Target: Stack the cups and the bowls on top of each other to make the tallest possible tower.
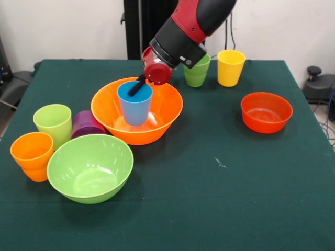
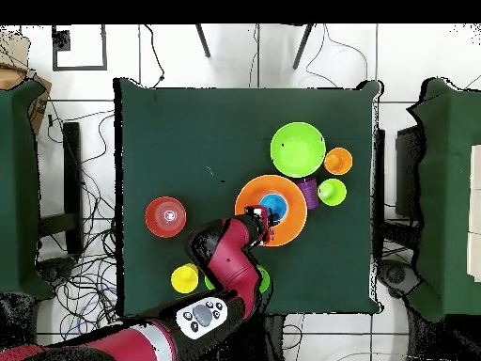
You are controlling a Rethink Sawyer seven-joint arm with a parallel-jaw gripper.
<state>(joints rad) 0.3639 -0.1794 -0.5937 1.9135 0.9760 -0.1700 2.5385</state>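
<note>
Sitting at the left edge of the dark green cloth-covered table (image 1: 220, 209), a smooth orange plastic tumbler (image 1: 32, 156) touches a glossy lime-green round bowl (image 1: 90, 167), with a lime tapered cup (image 1: 53, 123) and a purple cup (image 1: 86, 125) behind. Next, the blue tapered plastic cup (image 1: 135, 102) stands upright inside the large glossy orange bowl (image 1: 137, 111), the gripper (image 1: 140, 83) clamped on its rim. Rightward stand a darker green cup (image 1: 196, 72), a yellow cup (image 1: 231, 67) and a shallow red-orange bowl (image 1: 266, 112).

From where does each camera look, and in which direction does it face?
Front view: across the table, facing the arm, whose gripper reaches into the blue cup in the orange bowl.
Overhead view: above, looking straight down; the arm enters from the bottom.
Shared: blue cup, orange bowl, red bowl.
</note>
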